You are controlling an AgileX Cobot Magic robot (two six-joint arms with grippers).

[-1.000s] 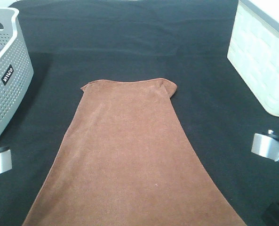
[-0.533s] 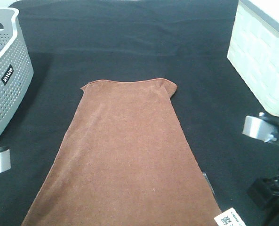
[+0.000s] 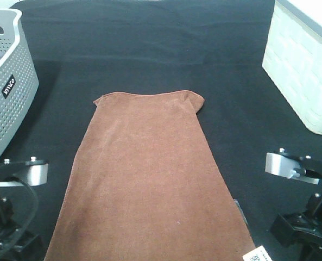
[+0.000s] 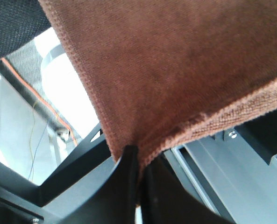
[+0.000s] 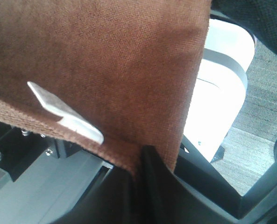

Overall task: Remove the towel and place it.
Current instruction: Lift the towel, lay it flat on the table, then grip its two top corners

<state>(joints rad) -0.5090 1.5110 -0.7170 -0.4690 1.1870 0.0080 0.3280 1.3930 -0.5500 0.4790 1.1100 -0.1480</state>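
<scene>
Two changes stand out against a second ago. The brown towel [image 3: 144,179] lies lengthwise down the middle of the table, but its near end, which spread wide to both lower corners of the high view, is now drawn in narrower. Its far edge has not moved. The left arm [image 3: 11,206] and right arm [image 3: 302,206], then barely showing at the sides, have moved inward into fuller view on either side of that near end.

Each wrist view shows why. The left pincer [image 4: 137,161] is closed tight on one near corner of the towel, fingers pressed together with the hem between them. The right pincer [image 5: 139,154] is clamped the same way on the other near corner. A small white tag [image 5: 63,112] shows beside that corner.

This suggests both corners are gripped and are being lowered, while most of the towel rests on the table.

The table is covered by a black cloth [image 3: 150,49], mostly flat, with faint creases near the far edge. A grey laundry basket [image 3: 8,92] stands at the far left and a white bin [image 3: 304,70] at the far right, both well apart from the towel. Below the table edge, the wrist views show pale floor [image 5: 264,116] and a thin orange wire [image 4: 31,88].
</scene>
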